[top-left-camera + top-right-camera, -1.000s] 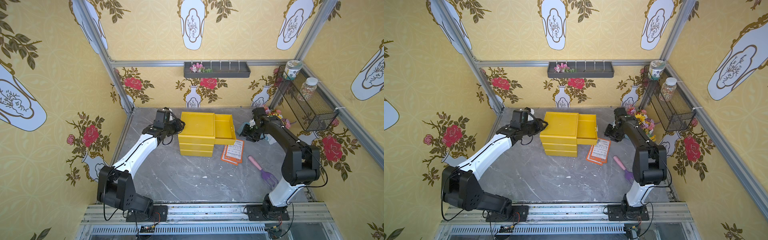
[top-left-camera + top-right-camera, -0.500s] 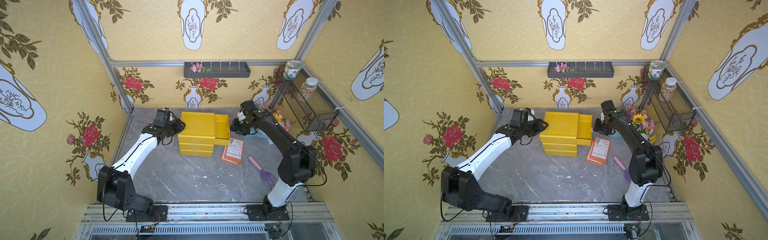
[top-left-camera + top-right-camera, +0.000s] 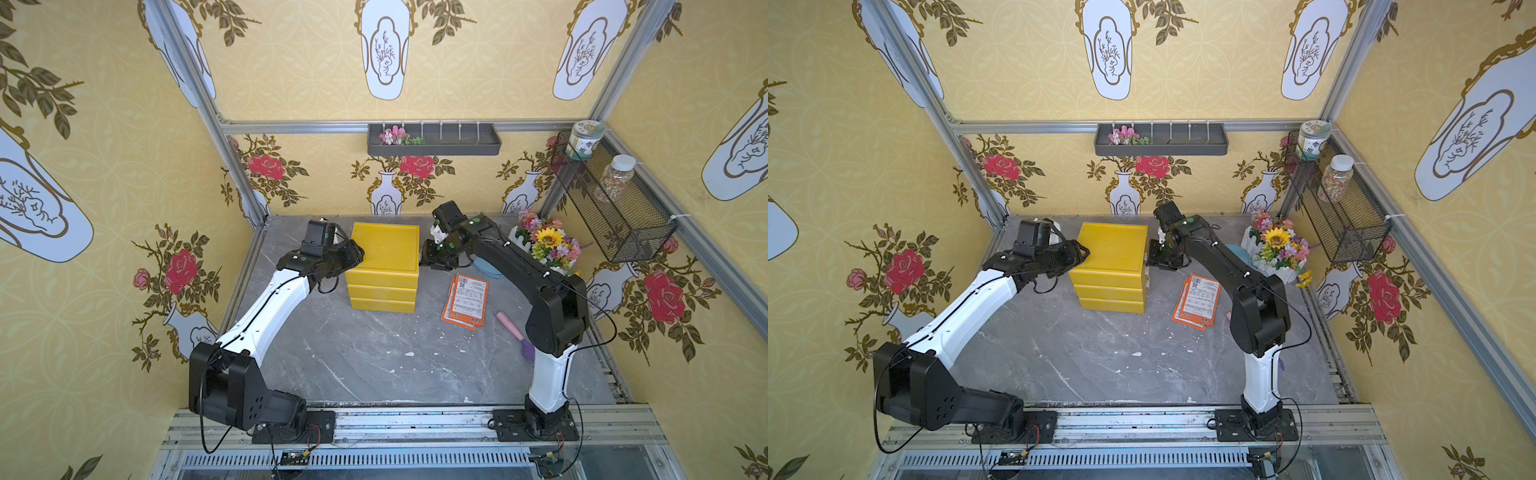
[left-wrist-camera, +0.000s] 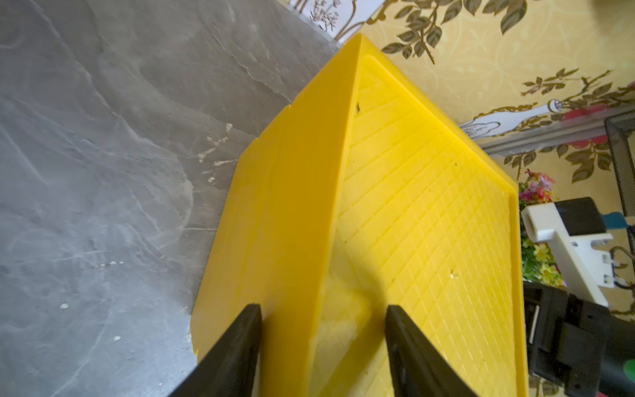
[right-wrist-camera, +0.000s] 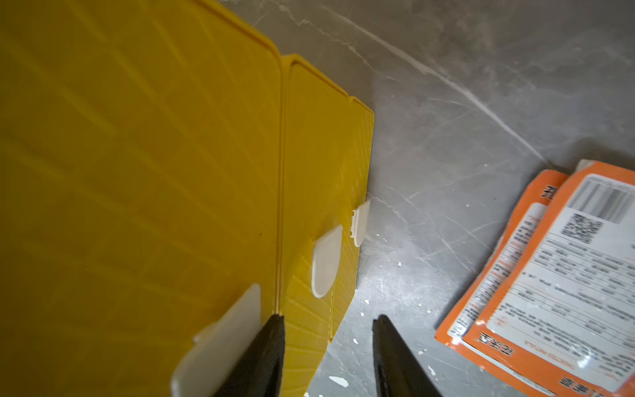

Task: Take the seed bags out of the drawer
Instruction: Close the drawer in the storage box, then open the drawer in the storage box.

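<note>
The yellow chest (image 3: 384,253) stands mid-table with its top drawer (image 5: 137,172) pushed in, so the inside is hidden. Seed bags (image 3: 466,301) lie stacked on the table right of the chest, orange-edged label sides up, also visible in the right wrist view (image 5: 549,275). My left gripper (image 4: 323,309) is open, its jaws astride the chest's upper left edge (image 3: 359,251). My right gripper (image 5: 328,318) is open at the chest's right face (image 3: 424,257), one finger against the drawer front beside its white pull tab (image 5: 223,330).
A pot of artificial flowers (image 3: 544,245) and a blue dish (image 3: 484,268) stand behind the right arm. A pink-handled purple tool (image 3: 515,332) lies near the right arm's base. A wire basket (image 3: 615,203) with jars hangs on the right wall, a grey shelf (image 3: 434,139) on the back wall.
The top drawer, pulled out to the right a second ago, has slid back into the chest. My right gripper moved left with its front. The left arm stayed at the chest.
</note>
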`<action>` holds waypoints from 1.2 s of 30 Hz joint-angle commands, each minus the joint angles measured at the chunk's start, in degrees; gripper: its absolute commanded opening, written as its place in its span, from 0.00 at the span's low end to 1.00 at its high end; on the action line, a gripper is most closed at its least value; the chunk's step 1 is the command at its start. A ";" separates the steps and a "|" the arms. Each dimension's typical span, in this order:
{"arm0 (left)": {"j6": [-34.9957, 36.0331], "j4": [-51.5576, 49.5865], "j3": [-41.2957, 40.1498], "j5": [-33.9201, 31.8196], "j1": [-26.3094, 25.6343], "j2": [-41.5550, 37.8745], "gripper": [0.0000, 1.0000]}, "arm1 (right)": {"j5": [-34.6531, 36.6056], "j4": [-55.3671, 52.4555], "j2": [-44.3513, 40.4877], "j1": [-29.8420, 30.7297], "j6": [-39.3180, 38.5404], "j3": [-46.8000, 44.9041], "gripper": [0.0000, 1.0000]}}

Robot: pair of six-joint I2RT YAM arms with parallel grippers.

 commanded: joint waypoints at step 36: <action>-0.05 -1.16 -5.29 2.47 1.99 -1.06 0.54 | -11.26 9.97 3.97 -2.96 4.69 -4.50 0.32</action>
